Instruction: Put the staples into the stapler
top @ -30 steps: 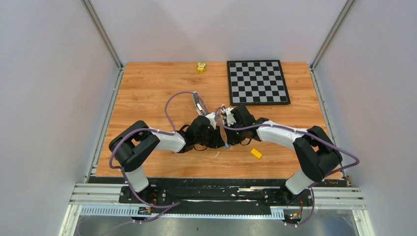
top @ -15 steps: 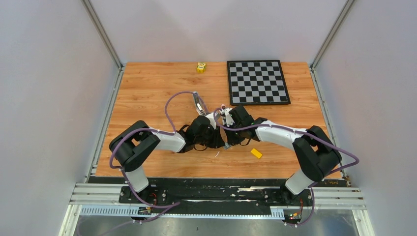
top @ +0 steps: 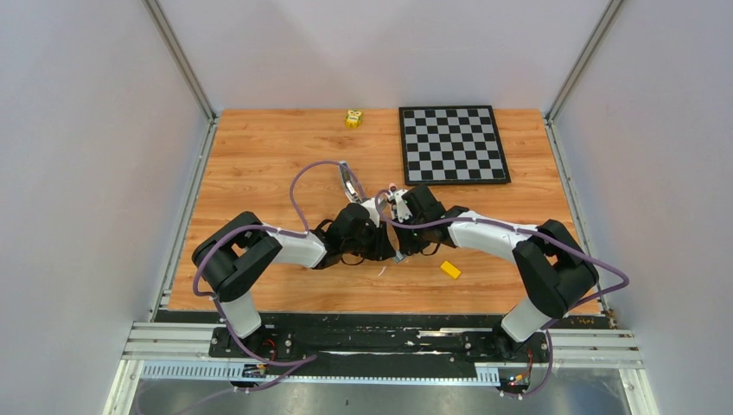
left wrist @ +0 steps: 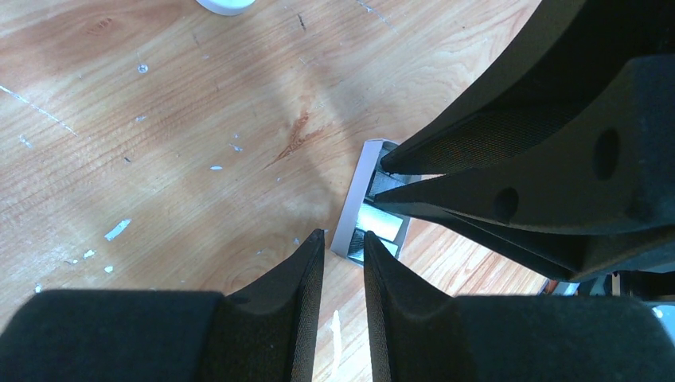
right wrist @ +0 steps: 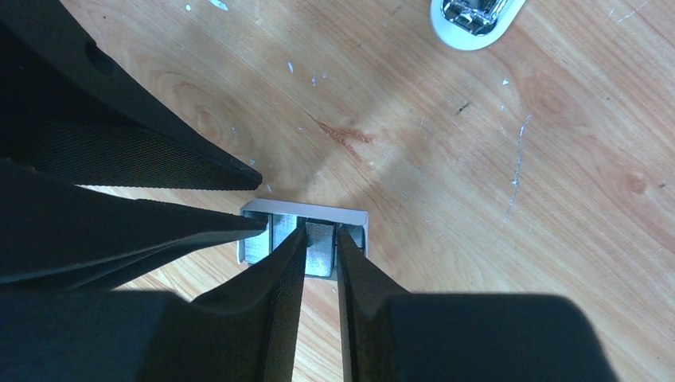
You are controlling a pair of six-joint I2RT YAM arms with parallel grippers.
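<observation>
A small white box (right wrist: 350, 215) of silvery ridged staples (right wrist: 320, 247) lies on the wood; it also shows in the left wrist view (left wrist: 357, 199). My right gripper (right wrist: 321, 232) is over the box with its fingers closed on either side of one staple strip, which fills the gap between them. My left gripper (left wrist: 344, 243) is narrowly open and empty, its tips at the box's edge opposite the right gripper. In the top view both grippers (top: 394, 252) meet at the table's middle front. The stapler (top: 350, 185) lies open just behind them; its white end (right wrist: 474, 16) shows in the right wrist view.
A yellow block (top: 449, 270) lies right of the grippers. A chessboard (top: 453, 144) lies at the back right. A small yellow object (top: 353, 118) sits at the back edge. Purple cables loop over both arms.
The right arm's elbow has shifted very slightly to the left. Both grippers stay at the staple box.
</observation>
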